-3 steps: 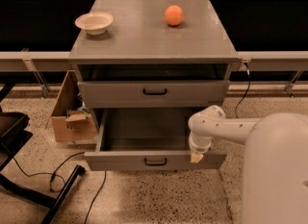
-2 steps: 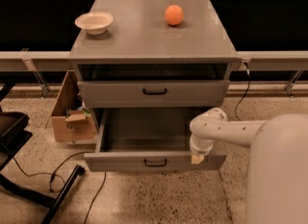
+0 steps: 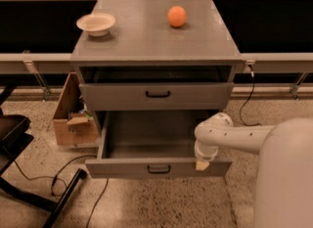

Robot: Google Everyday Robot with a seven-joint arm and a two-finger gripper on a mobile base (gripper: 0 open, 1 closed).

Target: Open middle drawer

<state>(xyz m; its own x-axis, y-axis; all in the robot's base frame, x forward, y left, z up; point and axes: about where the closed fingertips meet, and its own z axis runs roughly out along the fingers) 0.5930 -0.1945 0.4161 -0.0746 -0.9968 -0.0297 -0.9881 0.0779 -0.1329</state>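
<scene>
1. Sliding a touch farther out over the last second, the middle drawer [image 3: 151, 141] now stands pulled well forward of the table [image 3: 146, 41]. Its front and black handle [image 3: 159, 169] sit slightly lower in the view than before.
2. The tool [image 3: 201, 164] has stayed at the right end of that drawer's front, up at the top lip. I cannot tell whether it is open or closed.
3. Judged against the task, the opening looks all but done. Most of the interior lies exposed, and what remains is probably a last bit of travel or a release.
4. Inside the middle drawer I see only plain grey floor and walls, with nothing lying in the part that shows.
5. The upper drawer [image 3: 117, 96] sits nearly flush, with a dark gap over its front, and its contents are hidden.
6. On the table, a pale bowl [image 3: 96, 24] shows nothing inside, and an orange [image 3: 177, 16] rests well apart from it.
7. A cardboard box [image 3: 66, 124] beside the table at the left holds scraps I cannot make out.
</scene>
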